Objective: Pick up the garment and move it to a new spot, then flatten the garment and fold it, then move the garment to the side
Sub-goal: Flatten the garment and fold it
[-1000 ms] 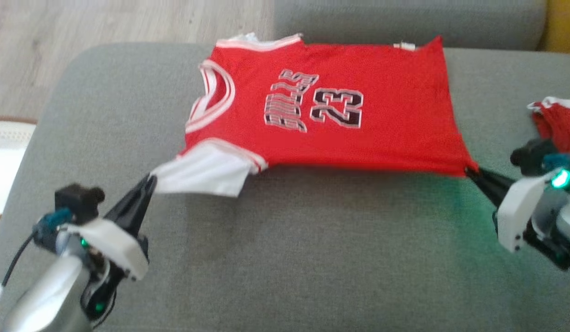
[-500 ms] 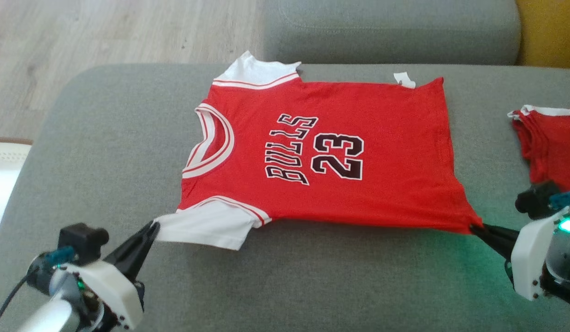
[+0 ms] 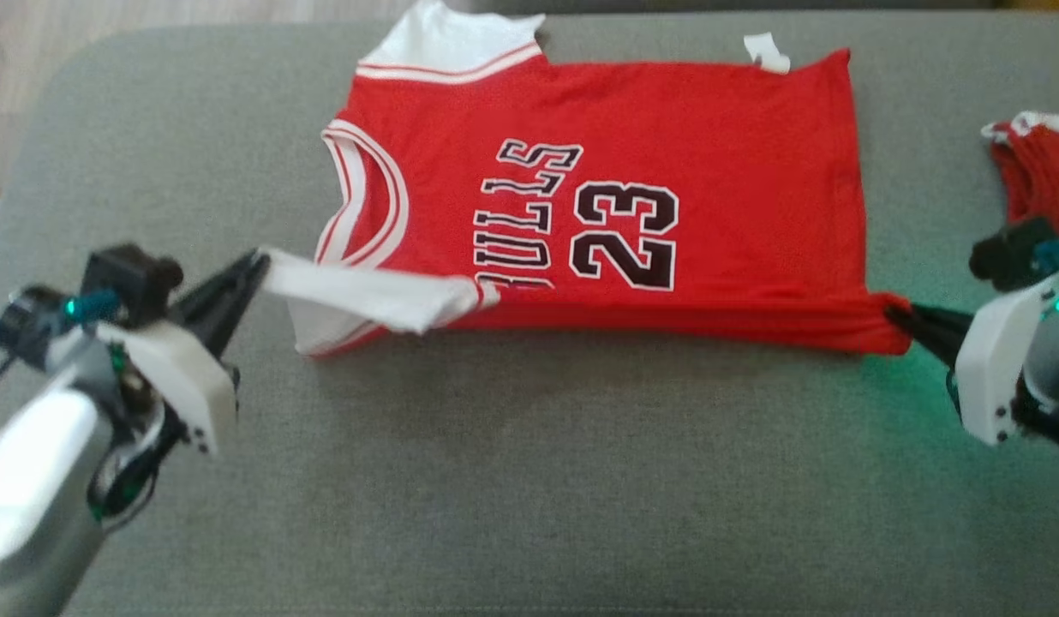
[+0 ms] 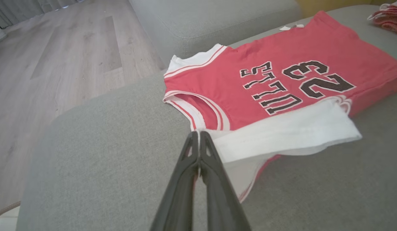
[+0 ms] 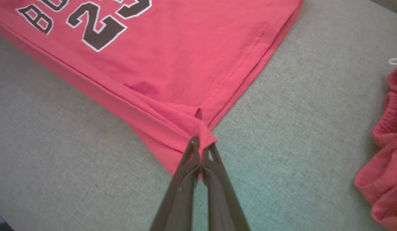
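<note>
The red basketball jersey with white sleeves and a black "BULLS 23" print (image 3: 667,120) lies spread across the far half of the grey fabric sofa seat (image 3: 529,480). Its far edge is flat and smooth, so to my eye the moving and flattening are done. The fold looks only just begun. The left gripper (image 3: 257,261) has its two dark fingers pinched together on the edge of the near white sleeve (image 3: 367,296), which is lifted and doubled over the jersey's near side. The right gripper (image 3: 900,317) is closed tight on the near hem corner, where the red cloth bunches into a raised ridge. The near long edge is up off the cushion but not yet laid over the print. What remains, I'd judge, is carrying that edge across, making any further folds, and shifting the bundle aside. A crumpled red cloth with white trim (image 3: 1039,176) sits by the right edge, apart from the jersey.
</note>
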Controlling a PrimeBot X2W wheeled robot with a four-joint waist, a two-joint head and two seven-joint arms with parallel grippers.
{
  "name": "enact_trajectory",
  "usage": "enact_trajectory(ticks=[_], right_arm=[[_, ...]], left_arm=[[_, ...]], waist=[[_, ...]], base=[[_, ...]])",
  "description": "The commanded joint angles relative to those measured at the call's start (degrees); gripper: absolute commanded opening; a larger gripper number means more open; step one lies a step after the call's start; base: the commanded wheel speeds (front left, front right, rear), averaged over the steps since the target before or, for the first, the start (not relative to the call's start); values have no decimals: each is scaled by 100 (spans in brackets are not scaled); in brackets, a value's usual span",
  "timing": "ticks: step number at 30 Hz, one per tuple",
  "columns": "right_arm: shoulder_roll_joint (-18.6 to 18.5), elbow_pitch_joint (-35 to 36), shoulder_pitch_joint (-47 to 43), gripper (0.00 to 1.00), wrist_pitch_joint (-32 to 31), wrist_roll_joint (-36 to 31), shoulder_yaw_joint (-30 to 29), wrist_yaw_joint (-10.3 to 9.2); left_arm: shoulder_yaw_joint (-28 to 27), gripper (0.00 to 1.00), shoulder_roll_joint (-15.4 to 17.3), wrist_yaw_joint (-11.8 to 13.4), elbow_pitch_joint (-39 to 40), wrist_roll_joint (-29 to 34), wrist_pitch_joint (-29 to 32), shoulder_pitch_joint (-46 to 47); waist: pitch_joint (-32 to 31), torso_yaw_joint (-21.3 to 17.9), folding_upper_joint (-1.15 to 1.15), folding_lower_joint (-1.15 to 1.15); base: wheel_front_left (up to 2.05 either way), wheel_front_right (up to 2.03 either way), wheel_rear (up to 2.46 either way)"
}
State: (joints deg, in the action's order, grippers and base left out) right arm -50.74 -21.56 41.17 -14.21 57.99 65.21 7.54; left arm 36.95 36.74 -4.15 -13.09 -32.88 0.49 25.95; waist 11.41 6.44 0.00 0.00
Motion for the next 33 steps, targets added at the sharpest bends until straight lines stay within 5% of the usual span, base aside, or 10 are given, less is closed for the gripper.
enact_trajectory(ticks=[1, 21, 22, 23, 33], right_arm=[[-123, -14, 117, 0, -37, -68, -109, -5], [289, -366, 904, 0, -147, -370, -5, -5], [318, -402, 922, 74, -102, -373, -14, -5], [356, -444, 933, 100, -50, -362, -33, -5], [881, -970, 774, 100, 1742, -560, -895, -5]], left_arm=[[-229, 0, 208, -51, -5, 65, 12, 486], [769, 2, -132, -327, -1739, 804, -184, 2603], [849, 55, -152, -328, -1843, 894, -258, 2675], [872, 100, -199, -326, -1967, 918, -339, 2727], [247, 100, -883, 381, -2792, 443, -1419, 2559]], waist=[[188, -44, 0, 0], [759, -201, 0, 0], [773, -207, 0, 0], [785, -214, 0, 0], [470, -152, 0, 0]], base=[[0, 0, 0], [0, 0, 0], [0, 0, 0], [0, 0, 0], [0, 0, 0]])
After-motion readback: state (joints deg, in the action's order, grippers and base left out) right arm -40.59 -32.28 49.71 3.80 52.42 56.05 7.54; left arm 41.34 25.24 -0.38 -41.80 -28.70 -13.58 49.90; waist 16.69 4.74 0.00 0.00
